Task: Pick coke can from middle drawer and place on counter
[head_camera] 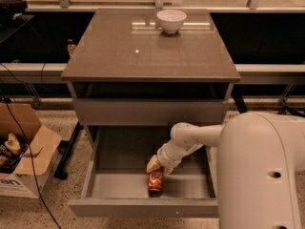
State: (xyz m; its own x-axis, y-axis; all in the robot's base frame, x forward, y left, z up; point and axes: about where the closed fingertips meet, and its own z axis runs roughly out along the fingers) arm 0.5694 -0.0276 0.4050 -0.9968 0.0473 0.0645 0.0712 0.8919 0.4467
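Observation:
The coke can, red with whitish markings, sits on the floor of the open middle drawer, near its front wall and about mid-width. My gripper reaches down into the drawer from the right, directly over the top of the can and touching or nearly touching it. The big white arm fills the lower right and hides the drawer's right front corner. The counter is the glossy grey-brown top above the drawers.
A white bowl stands at the back of the counter. A shut grey drawer front lies above the open drawer. An open cardboard box with clutter and cables sits on the speckled floor to the left.

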